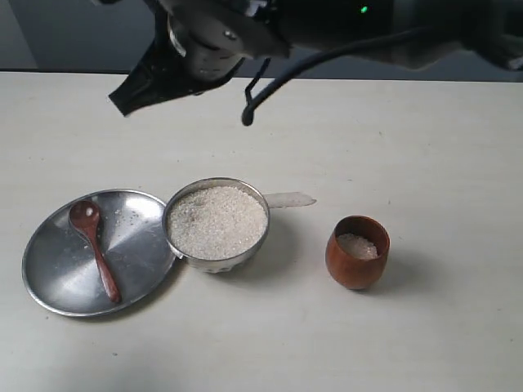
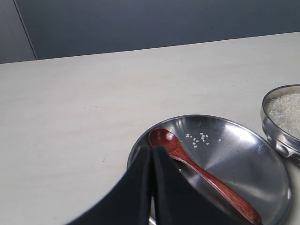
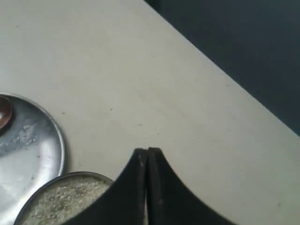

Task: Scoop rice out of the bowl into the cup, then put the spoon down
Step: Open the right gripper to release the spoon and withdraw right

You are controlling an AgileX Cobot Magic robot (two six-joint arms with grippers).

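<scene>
The spoon point(image 1: 96, 249) point(image 2: 201, 176) lies on the flat steel plate point(image 1: 49, 278) point(image 2: 253, 154), head toward the back, with no gripper holding it. The steel bowl point(image 1: 216, 263) point(image 2: 272, 126) point(image 3: 37, 183) is heaped with rice point(image 1: 218, 220) point(image 2: 288, 110) point(image 3: 61, 199). The wooden cup point(image 1: 356, 269) at the right holds some rice point(image 1: 357, 245). My left gripper point(image 2: 152, 149) is shut and empty, its tips well above the table and away from the spoon; the exterior view does not show it. My right gripper point(image 1: 121, 102) point(image 3: 146, 151) hangs shut and empty, high above the table behind the bowl.
A few loose grains point(image 2: 199, 138) lie on the plate beside the spoon's head. A pale translucent piece point(image 1: 288, 198) sticks out from behind the bowl. The right arm and its cable point(image 1: 270, 77) cross the top of the exterior view.
</scene>
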